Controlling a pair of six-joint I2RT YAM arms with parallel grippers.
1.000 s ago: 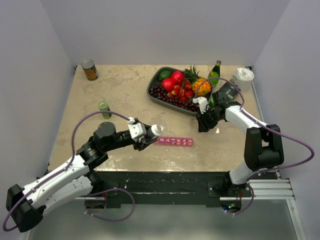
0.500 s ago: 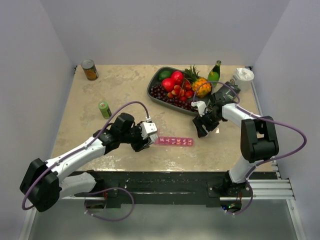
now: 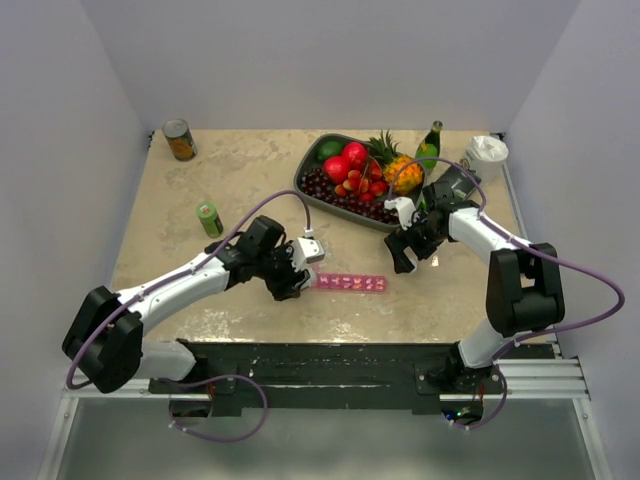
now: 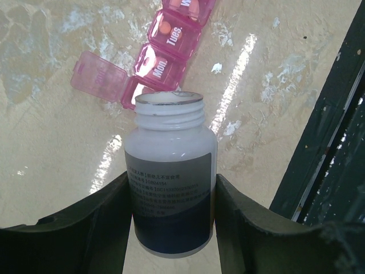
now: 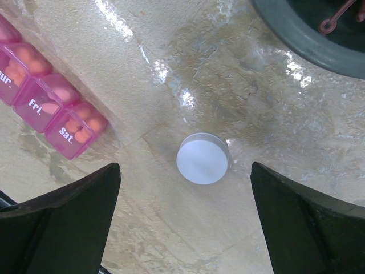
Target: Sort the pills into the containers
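Plainly, the left gripper (image 4: 171, 178) is clamped on an uncapped white pill bottle (image 4: 169, 142). Its mouth sits just beside the pink pill organizer (image 4: 166, 45), at the end compartment whose lid (image 4: 97, 77) stands open; possibly they touch. The right gripper (image 5: 185, 166) hangs spread wide over a round cap (image 5: 202, 158), which lies on the table (image 5: 239, 91) near the Sat. compartment (image 5: 77, 128).

A lab test booth: plain walls (image 3: 330, 60) box the tabletop (image 3: 250, 180).
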